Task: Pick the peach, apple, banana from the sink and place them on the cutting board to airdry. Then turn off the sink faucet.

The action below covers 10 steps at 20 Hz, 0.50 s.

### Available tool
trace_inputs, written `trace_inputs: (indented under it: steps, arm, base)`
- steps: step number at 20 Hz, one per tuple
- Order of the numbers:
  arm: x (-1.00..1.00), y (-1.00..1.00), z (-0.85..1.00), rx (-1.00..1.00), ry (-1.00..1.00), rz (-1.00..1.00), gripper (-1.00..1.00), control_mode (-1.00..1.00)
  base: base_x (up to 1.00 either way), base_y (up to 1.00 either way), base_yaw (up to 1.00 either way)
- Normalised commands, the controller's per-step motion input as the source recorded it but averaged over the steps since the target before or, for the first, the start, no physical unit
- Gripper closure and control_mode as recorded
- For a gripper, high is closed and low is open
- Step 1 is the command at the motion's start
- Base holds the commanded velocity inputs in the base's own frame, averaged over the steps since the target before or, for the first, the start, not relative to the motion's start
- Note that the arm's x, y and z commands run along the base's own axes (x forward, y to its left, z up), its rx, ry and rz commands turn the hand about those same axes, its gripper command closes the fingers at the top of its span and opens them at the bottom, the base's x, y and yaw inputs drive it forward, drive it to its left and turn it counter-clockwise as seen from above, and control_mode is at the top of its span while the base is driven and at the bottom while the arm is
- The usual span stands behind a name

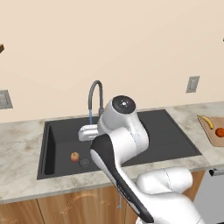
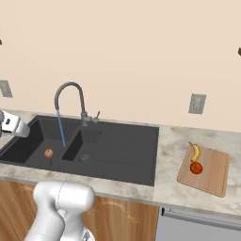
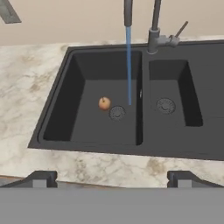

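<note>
My fingers stand wide apart and empty above the sink's front rim, so I'd drop straight over the last fruit, beside the large basin's drain, clear of the faucet stream.

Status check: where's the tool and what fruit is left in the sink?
Tool open, empty, above the sink's front edge. Peach alone in large basin by the drain. Banana and apple on cutting board. Water running; path clear.
</note>
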Motion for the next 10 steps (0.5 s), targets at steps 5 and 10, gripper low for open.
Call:
trace_inputs:
  steps: [5, 10]
  arm:
    - [0.45, 0.01, -0.1, 0.11, 0.05, 0.0, -1.0, -1.0]
    - [0.21, 0.17, -0.2, 0.01, 0.0, 0.0, -1.0, -1.0]
  base:
    - [0.0, 0.0, 0.0]
    - [0.0, 0.0, 0.0]
